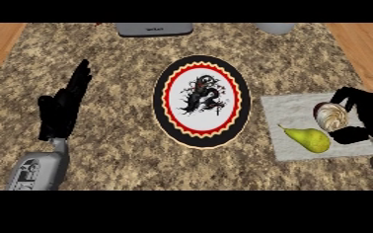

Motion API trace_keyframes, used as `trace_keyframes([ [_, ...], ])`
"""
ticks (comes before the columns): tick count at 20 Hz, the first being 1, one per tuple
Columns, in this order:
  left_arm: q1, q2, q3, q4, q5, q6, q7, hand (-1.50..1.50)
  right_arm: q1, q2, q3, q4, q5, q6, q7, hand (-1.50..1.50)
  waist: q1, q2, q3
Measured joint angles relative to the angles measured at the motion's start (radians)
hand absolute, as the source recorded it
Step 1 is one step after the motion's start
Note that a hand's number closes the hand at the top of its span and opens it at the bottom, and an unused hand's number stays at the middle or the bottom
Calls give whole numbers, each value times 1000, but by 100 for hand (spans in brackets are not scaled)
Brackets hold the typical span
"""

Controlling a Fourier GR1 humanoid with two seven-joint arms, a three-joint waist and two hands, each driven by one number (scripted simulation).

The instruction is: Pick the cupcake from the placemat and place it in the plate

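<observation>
Left robot hand resting open, pear beside gripped cupcake

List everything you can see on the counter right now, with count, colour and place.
plate: one, black rim, red ring, white centre with dark figure; middle of counter.
placemat: one, pale grey; right of plate.
cupcake: one, brown and white; on placemat, in right hand.
pear: one, green-yellow; on placemat's near part.
grey appliance: one; far edge.
pale grey object: one; far edge, right.
left hand: black, open, resting at left.
right hand: black, curled round cupcake.
</observation>
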Motion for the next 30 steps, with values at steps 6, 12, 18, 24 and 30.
trace_keyframes([
  [6, -10, -4, -2, 5, 0, -8, -3, 0, 101, 45, 12, -386, -28, -23, 61, 150, 13, 6, 1],
  [12, -18, -17, -18, -16, -4, -18, 18, 0, 78, 113, 99, -655, -37, 79, 223, 150, 42, 14, 2],
  [18, -38, -36, -24, 7, -19, -18, 2, 0, -41, 243, 215, -635, 7, 126, 361, 150, 58, 19, 3],
  [24, -69, -32, -8, 35, -22, -30, 4, 0, -213, 376, 277, -432, 56, 108, 400, 150, 64, 22, 4],
  [30, -68, -35, -6, 21, -22, -38, 6, 0, -354, 459, 335, -157, 189, 61, 428, 150, 74, 23, 4],
])
